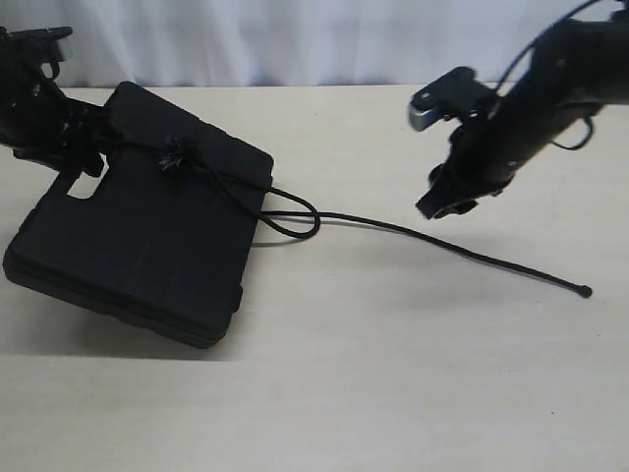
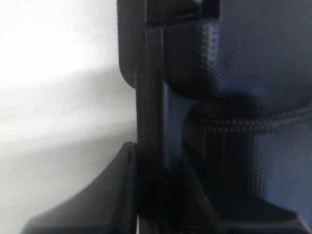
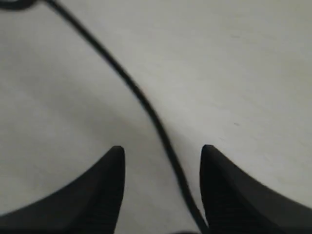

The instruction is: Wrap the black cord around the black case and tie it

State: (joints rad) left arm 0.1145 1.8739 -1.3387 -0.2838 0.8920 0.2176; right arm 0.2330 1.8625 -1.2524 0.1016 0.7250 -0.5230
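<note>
The black case lies on the table with its far left end raised, handle slot toward that end. My left gripper is shut on the case's edge there, one finger on each side of the rim. The black cord has its fuzzy knot on top of the case, forms a loop at the case's right edge, then trails right to a stiff tip. A braided stretch of cord crosses the case lid. My right gripper hangs open above the cord, which passes between its fingers.
The pale tabletop spreads in front and to the right of the case. A white backdrop closes the far edge. The right arm's cables hang beside its wrist.
</note>
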